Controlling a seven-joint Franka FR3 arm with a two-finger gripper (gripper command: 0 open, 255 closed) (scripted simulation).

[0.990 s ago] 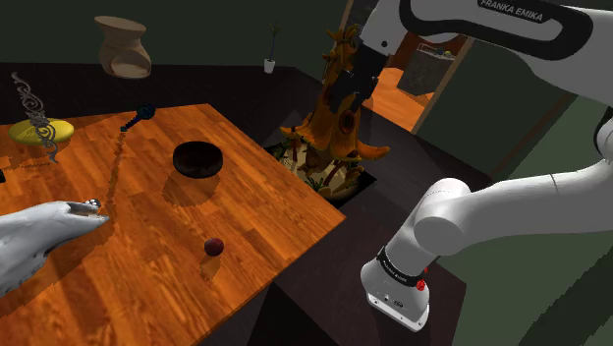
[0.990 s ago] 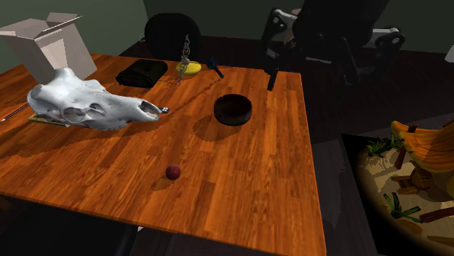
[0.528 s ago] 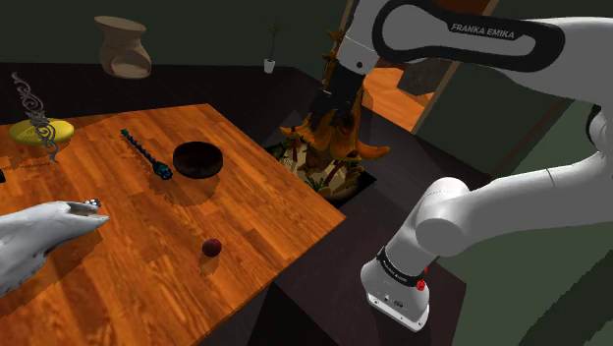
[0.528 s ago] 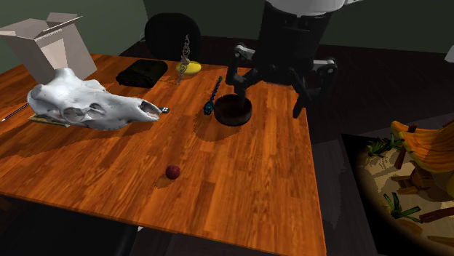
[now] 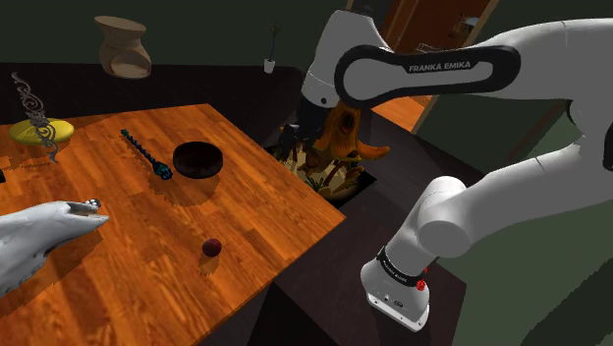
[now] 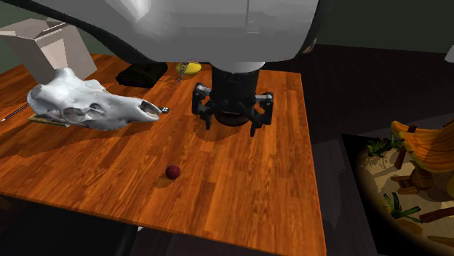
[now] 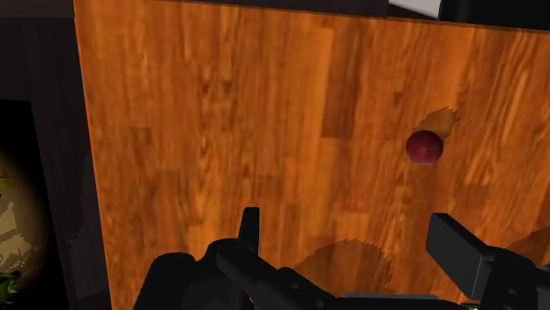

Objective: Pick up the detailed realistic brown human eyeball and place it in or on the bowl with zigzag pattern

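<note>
End effector [image 6: 231,122] fingers spread, empty, hovering above counter [image 6: 247,196]. Skull [image 6: 80,105] at second exterior view's left. Dark bowl [image 5: 197,158] mid-counter. Eyeball [image 5: 212,247], dark red, on bare wood, well apart from bowl, untouched.

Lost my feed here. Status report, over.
Empty gripper open over table. Red ball on table, apart from bowl. Nothing between gripper and ball.
</note>
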